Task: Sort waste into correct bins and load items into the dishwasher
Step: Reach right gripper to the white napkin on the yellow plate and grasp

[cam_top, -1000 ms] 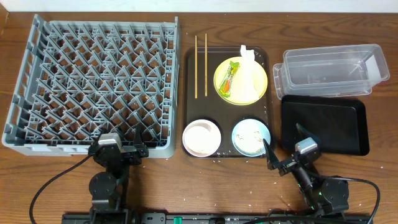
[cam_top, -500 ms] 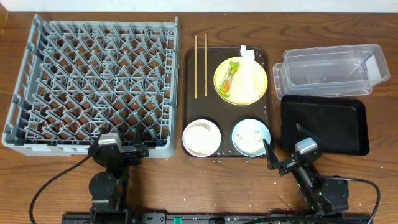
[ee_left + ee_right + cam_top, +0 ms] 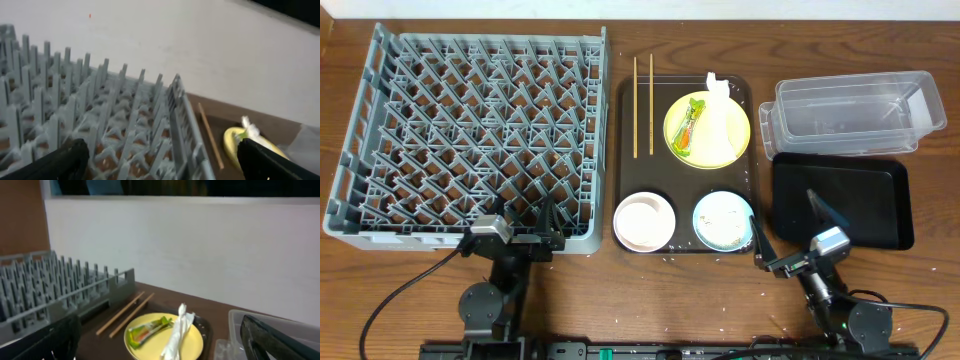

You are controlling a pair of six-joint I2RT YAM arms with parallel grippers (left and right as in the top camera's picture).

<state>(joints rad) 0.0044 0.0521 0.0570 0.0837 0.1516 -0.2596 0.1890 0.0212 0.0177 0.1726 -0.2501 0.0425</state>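
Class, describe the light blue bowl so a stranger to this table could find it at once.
Right of the big grey dish rack lies a dark brown tray. Two round bowls sit side by side at its end nearest the robot. The light blue bowl is the right-hand one, pale flecks inside; its neighbour is a white bowl.

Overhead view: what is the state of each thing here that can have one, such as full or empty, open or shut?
dish rack, empty
clear tub, empty
black tray, empty
yellow plate, holds napkin and wrapper
white bowl, empty
light blue bowl, crumbs inside
chopsticks, lying side by side on brown tray
left gripper, open, holding nothing
right gripper, open, holding nothing
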